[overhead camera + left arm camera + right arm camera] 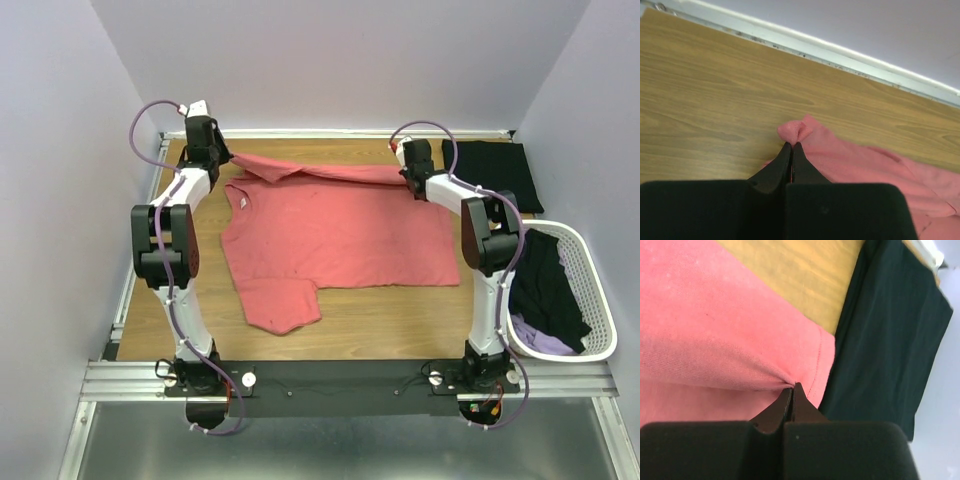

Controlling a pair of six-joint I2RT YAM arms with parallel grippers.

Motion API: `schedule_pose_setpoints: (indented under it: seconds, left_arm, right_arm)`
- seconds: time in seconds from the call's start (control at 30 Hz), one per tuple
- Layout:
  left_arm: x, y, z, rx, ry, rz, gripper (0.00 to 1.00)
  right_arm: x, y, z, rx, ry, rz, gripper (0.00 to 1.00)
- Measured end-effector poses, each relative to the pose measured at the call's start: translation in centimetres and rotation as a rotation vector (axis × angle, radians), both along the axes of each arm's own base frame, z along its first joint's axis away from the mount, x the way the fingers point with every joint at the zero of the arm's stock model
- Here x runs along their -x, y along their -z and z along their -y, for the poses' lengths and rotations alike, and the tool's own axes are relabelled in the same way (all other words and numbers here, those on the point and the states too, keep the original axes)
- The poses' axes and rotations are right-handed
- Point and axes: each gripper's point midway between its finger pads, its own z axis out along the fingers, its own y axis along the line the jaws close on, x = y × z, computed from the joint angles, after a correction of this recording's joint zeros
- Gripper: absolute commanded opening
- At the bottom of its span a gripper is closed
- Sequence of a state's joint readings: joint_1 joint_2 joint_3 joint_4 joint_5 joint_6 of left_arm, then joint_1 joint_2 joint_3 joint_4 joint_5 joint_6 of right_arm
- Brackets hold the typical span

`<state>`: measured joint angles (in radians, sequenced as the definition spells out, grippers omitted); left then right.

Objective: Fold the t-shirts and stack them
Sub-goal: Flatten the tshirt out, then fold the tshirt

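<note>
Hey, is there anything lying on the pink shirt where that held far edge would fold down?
Nothing visible does. The left gripper and right gripper are both shut on the pink shirt at its far edge, and its near part lies bare. The folded black shirt and the basket sit off to its right.

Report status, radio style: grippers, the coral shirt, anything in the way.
Left gripper shut on coral t-shirt, far edge; right gripper shut on same edge, at hem. Edge raised, rest flat on table. Folded black t-shirt close beside right gripper.
</note>
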<state>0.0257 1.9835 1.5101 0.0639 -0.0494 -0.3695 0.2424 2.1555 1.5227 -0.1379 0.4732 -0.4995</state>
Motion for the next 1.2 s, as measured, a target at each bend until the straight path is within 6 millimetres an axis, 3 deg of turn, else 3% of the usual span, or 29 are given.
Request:
schedule_pose_setpoints:
  seconds: [0.13, 0.4, 0.57, 0.7, 0.9, 1.03, 1.2]
  left_arm:
    - [-0.5, 2.0, 0.4, 0.018, 0.013, -0.03, 0.0]
    - [-1.3, 0.2, 1.0, 0.057, 0.03, 0.021, 0.0]
    - [0.5, -0.3, 1.2, 0.097, 0.014, 0.014, 0.0]
    - [2.3, -2.5, 1.4, 0.133, 0.0, 0.041, 0.0]
    - [3.5, -5.2, 1.6, 0.164, -0.009, 0.087, 0.0]
    - [4.3, -5.2, 1.7, 0.177, -0.012, 0.078, 0.0]
    - [5.3, -3.5, 1.8, 0.187, -0.02, 0.033, 0.0]
  right_arm:
    - [-2.2, 0.1, -0.1, 0.011, -0.01, 0.033, 0.01]
    - [-5.8, -2.6, 0.4, 0.048, -0.007, 0.138, 0.0]
    - [-5.9, -3.0, 0.7, 0.073, -0.007, 0.147, 0.0]
    - [-5.6, -2.6, 1.0, 0.095, -0.011, 0.132, 0.01]
    - [-5.0, -1.8, 1.3, 0.117, -0.015, 0.112, 0.01]
    - [-4.8, -1.7, 1.4, 0.119, -0.014, 0.114, 0.01]
    - [-4.1, -1.4, 1.6, 0.123, -0.015, 0.101, 0.0]
